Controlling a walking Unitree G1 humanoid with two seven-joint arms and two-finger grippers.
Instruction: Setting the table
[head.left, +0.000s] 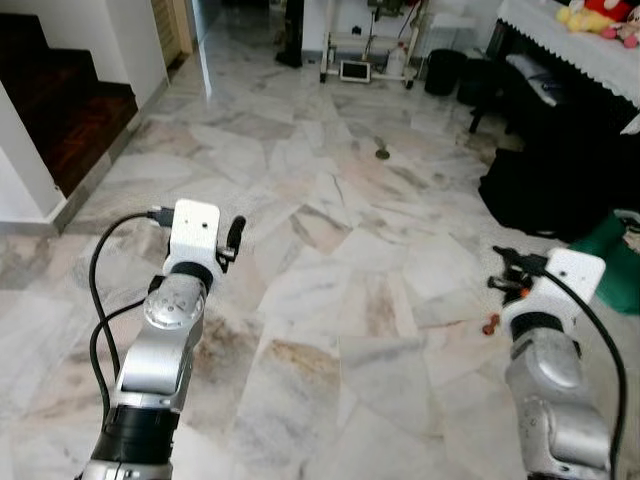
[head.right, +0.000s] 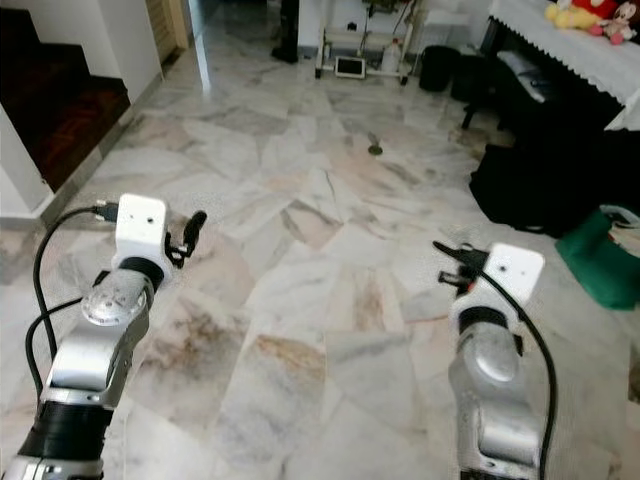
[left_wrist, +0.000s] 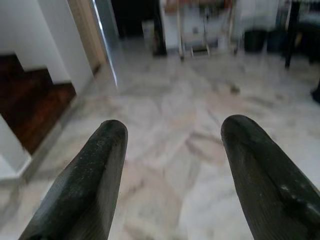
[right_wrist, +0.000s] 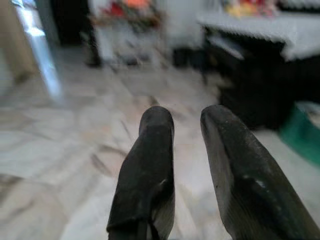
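the left gripper (left_wrist: 172, 150) has its two black fingers (left_wrist: 87, 185) wide apart, with nothing between them, above the marble floor (head.left: 330, 200). the right gripper (right_wrist: 187, 130) has its fingers (right_wrist: 150, 170) close to each other, with only a narrow gap, and it holds nothing. both silver arms are raised in front of the robot, well apart from each other. the table (head.left: 580, 40), covered with a white lace cloth, stands far on the right, with soft toys (head.left: 600, 15) on it. a dark staircase (head.left: 60, 110) is on the left, and a green bag (head.right: 600, 265) lies on the floor near the right arm.
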